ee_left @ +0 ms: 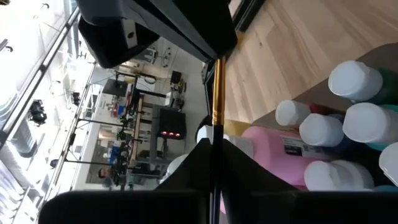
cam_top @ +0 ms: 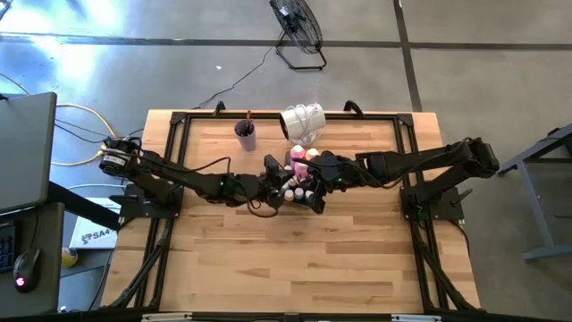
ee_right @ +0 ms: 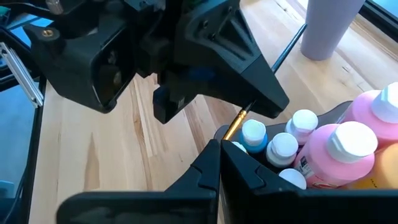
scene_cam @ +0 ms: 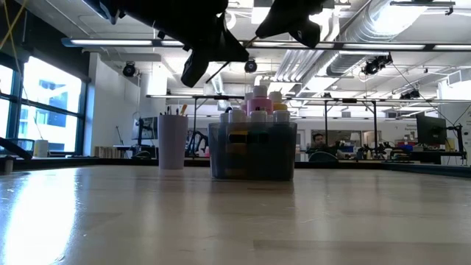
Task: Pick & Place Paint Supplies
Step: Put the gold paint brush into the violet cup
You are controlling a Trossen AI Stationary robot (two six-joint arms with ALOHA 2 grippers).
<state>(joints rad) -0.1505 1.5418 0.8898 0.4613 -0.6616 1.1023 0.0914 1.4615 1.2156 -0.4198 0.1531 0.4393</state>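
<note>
A thin paintbrush with a gold ferrule [ee_left: 217, 93] and a dark handle [ee_right: 290, 42] hangs between my two grippers, above the clear grey tray [scene_cam: 252, 154]. The tray holds a pink bottle [ee_right: 339, 149] and small white-capped bottles [ee_left: 320, 129]. My left gripper [ee_left: 211, 146] and my right gripper [ee_right: 219, 146] face each other over the tray's left part [cam_top: 290, 183]. Both are shut on the brush. The lilac cup [cam_top: 245, 134] stands on the table at the far left, with brushes in it. My left gripper pinches the brush between its two fingers on the dark shaft just behind the ferrule [ee_left: 214, 140], coming from the table's left. The handle sticks out past the gripper toward the cup. The brush is clear of the tray and bottles. My right gripper pinches the ferrule end of the brush [ee_right: 231, 132] between its two fingertips, slanting down from the table's right. The brush tip itself is hidden by the fingers. The brush spans the short gap to the other gripper.
A white container [cam_top: 304, 119] lies tipped at the table's far edge behind the tray. Dark frame rails [cam_top: 179, 125] run along the table's sides. Bare wood [cam_top: 295, 259] lies toward the near edge.
</note>
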